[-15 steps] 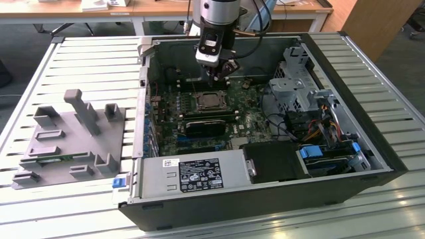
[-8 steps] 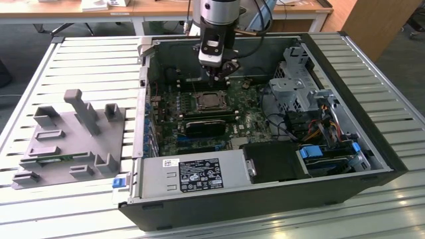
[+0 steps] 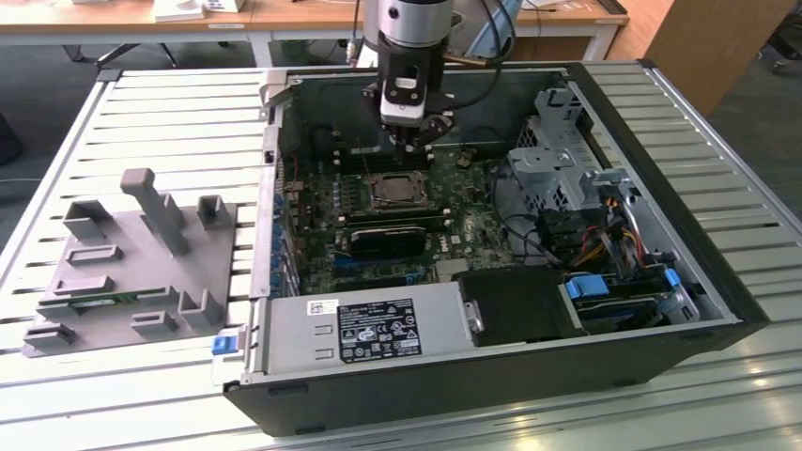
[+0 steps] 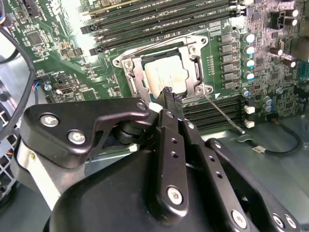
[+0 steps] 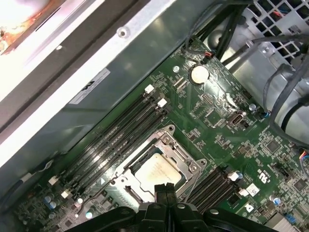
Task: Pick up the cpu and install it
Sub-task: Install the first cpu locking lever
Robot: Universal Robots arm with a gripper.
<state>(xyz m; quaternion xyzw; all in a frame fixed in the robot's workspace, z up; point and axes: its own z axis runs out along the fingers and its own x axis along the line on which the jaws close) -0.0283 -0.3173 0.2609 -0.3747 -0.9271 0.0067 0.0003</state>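
On the bench (image 3: 701,113) lay the open computer case (image 3: 501,385), the parts holder (image 3: 138,254) beside it on the exterior view's left, and inside, on the motherboard (image 3: 483,235), the cpu (image 3: 393,191) sat in its socket (image 5: 170,134) close below the gripper (image 3: 411,143), the power supply (image 3: 363,329) nearer the camera and the drive cage (image 3: 558,155) on the exterior view's right.

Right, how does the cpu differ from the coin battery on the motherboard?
The cpu is square, the coin battery round. The cpu sits inside a metal socket frame; the battery has none. The cpu is larger than the battery. Both are silvery, flat on the motherboard.
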